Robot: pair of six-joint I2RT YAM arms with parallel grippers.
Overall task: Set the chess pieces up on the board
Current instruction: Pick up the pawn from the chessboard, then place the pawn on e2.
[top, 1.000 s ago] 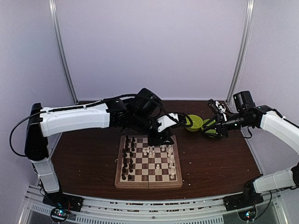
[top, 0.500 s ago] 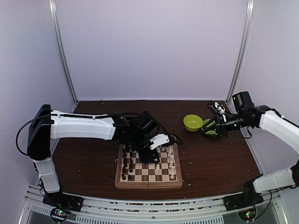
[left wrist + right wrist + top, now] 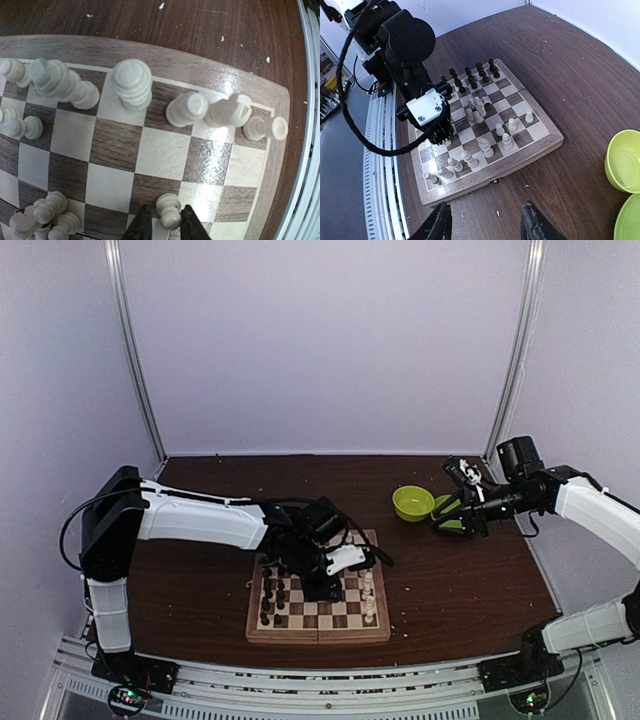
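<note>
The board (image 3: 318, 637) lies at the table's middle, with dark chess pieces (image 3: 272, 585) along its left side and white ones (image 3: 368, 585) on the right. My left gripper (image 3: 322, 585) hangs low over the board's middle. In the left wrist view its fingers (image 3: 142, 222) straddle an upright white pawn (image 3: 169, 210): narrowly open, one finger against it, a slim gap at the other. A row of white pieces (image 3: 131, 82) lines the board's edge beyond. My right gripper (image 3: 485, 225) is open and empty, off the board by the green dishes.
A green bowl (image 3: 413, 503) and a green plate (image 3: 630, 220) sit on the table at the back right. A bunch of white pieces (image 3: 42, 217) crowds mid-board, beside the left gripper. White crumbs dot the dark tabletop (image 3: 460, 580).
My left arm has swung from the board's far edge near the bowl to the board's middle and come down over a white pawn, its jaws narrowing. The right arm has not moved.
</note>
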